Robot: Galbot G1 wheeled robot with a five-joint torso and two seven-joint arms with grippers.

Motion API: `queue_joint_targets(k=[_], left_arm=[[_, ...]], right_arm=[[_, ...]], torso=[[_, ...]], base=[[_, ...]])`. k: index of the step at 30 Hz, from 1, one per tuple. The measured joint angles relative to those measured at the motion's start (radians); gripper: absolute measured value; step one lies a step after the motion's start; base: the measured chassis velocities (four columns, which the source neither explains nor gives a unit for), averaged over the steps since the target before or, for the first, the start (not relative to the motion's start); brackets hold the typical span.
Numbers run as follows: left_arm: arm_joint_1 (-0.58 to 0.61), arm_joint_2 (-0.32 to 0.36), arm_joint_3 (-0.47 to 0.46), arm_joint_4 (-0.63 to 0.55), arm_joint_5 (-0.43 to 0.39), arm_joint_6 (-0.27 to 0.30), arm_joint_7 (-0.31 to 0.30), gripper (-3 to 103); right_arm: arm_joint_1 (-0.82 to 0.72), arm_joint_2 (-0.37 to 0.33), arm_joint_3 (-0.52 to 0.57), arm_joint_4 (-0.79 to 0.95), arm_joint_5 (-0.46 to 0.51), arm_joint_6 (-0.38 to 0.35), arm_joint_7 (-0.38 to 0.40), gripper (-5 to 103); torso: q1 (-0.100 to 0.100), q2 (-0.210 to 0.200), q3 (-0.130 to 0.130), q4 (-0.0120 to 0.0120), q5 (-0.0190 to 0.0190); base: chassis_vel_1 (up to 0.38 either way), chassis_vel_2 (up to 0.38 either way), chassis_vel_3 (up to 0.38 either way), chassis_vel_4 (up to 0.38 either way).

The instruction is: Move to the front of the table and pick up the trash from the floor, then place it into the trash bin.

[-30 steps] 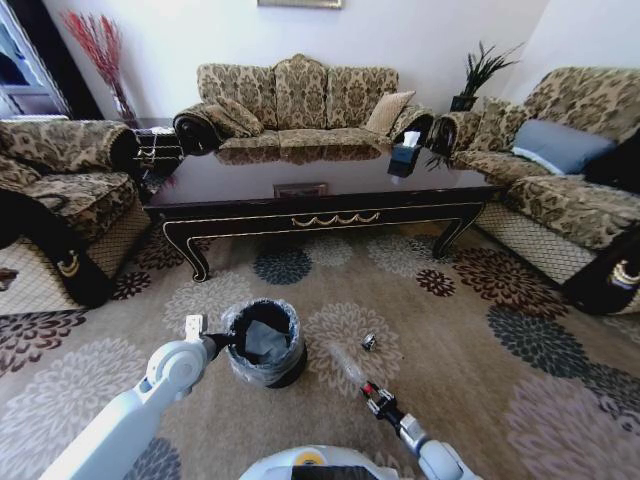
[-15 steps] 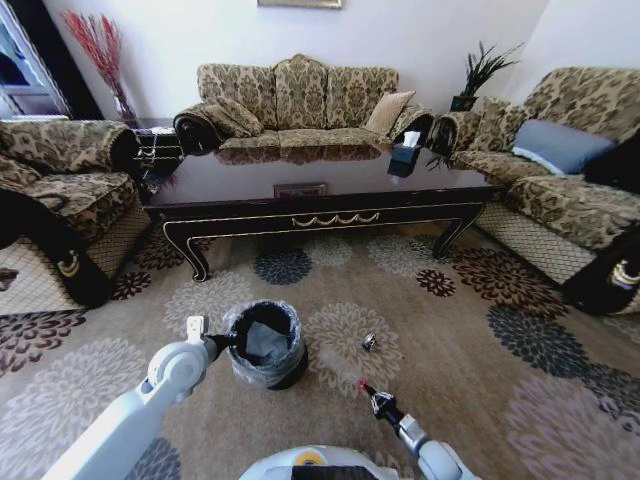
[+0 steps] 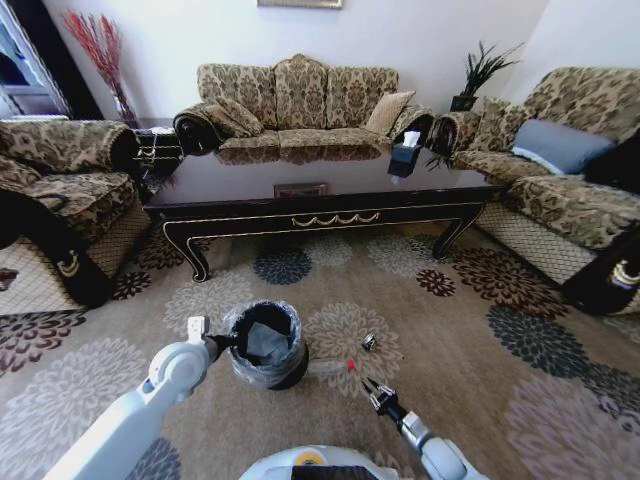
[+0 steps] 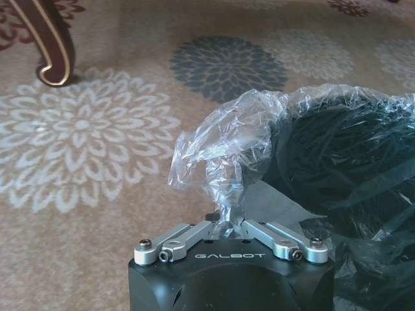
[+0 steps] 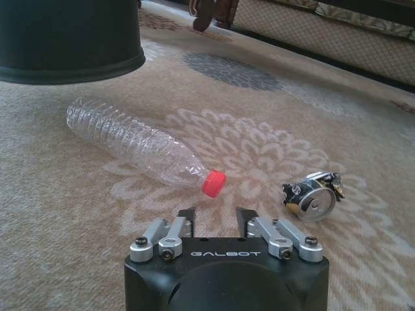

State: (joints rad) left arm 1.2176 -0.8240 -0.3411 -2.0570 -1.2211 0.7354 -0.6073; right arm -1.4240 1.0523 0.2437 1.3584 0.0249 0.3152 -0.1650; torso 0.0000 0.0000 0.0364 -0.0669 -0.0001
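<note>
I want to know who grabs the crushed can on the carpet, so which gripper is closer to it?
Right. The right gripper hangs open just short of the crushed can, beside the bottle. The left gripper is across at the trash bin, pinching its bag.

"GALBOT" on the left hand housing, "GALBOT" on the right hand housing

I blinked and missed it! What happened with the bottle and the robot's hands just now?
The right gripper let go of the bottle. The bottle now lies on its side on the floor, beside the trash bin, not in it. The gripper pulled back and is open. The left gripper still pinches the bin's plastic bag. The crushed can and the table stayed put.
</note>
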Motion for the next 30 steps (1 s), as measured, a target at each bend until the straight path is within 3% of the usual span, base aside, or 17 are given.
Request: queue_joint_targets(k=[3, 6, 10, 12, 13, 15, 17, 20, 30], left_arm=[[0.029, 0.016, -0.049, 0.009, -0.018, 0.0, 0.016, 2], [0.05, 0.024, -0.08, 0.02, -0.02, 0.0, 0.04, 2], [0.09, 0.039, -0.136, 0.042, -0.045, 0.0, 0.064, 2], [0.111, 0.049, -0.163, 0.053, -0.048, 0.0, 0.069, 2], [0.141, 0.059, -0.2, 0.056, -0.053, 0.0, 0.074, 2], [0.151, 0.061, -0.211, 0.056, -0.056, 0.0, 0.076, 2], [0.184, 0.065, -0.255, 0.056, -0.072, 0.0, 0.087, 2], [0.205, 0.06, -0.299, 0.062, -0.083, 0.0, 0.09, 2], [0.206, 0.041, -0.296, 0.048, -0.085, 0.0, 0.08, 2]], right_arm=[[0.02, -0.007, -0.01, -0.015, -0.016, 0.009, -0.007, 50], [0.038, -0.008, -0.017, -0.032, -0.029, 0.016, -0.009, 55], [0.086, -0.015, -0.047, -0.076, -0.051, 0.03, -0.01, 71], [0.108, -0.023, -0.062, -0.094, -0.074, 0.04, -0.011, 77], [0.124, -0.039, -0.075, -0.11, -0.116, 0.056, -0.014, 88], [0.129, -0.043, -0.077, -0.113, -0.131, 0.062, -0.015, 88], [0.146, -0.049, -0.082, -0.124, -0.18, 0.081, -0.017, 97], [0.185, -0.052, -0.108, -0.137, -0.203, 0.087, -0.017, 100], [0.267, -0.092, -0.225, -0.133, -0.246, 0.082, -0.018, 100]], torso=[[0.0, 0.0, 0.0, 0.0001, 0.0001], [0.0, 0.0, 0.0, 0.0002, 0.0001], [0.0, 0.0, 0.0, 0.0, 0.0], [0.0, 0.0, 0.0, 0.0002, 0.0001], [0.0, 0.0, 0.0, 0.0003, 0.0001], [0.0, 0.0, 0.0, 0.0002, 0.0], [0.0, 0.0, 0.0, 0.0002, -0.0002], [0.0, 0.0, 0.0, 0.0003, 0.0004], [0.0, 0.0, 0.0, 0.0, 0.0002]], base=[[0.0, 0.0, 0.0, 0.0], [0.0, 0.0, 0.0, 0.0], [0.0, 0.0, 0.0, 0.0], [0.0, 0.0, 0.0, 0.0], [0.0, 0.0, 0.0, 0.0], [0.0, 0.0, 0.0, 0.0], [0.0, 0.0, 0.0, 0.0], [0.0, 0.0, 0.0, 0.0], [0.0, 0.0, 0.0, 0.0]])
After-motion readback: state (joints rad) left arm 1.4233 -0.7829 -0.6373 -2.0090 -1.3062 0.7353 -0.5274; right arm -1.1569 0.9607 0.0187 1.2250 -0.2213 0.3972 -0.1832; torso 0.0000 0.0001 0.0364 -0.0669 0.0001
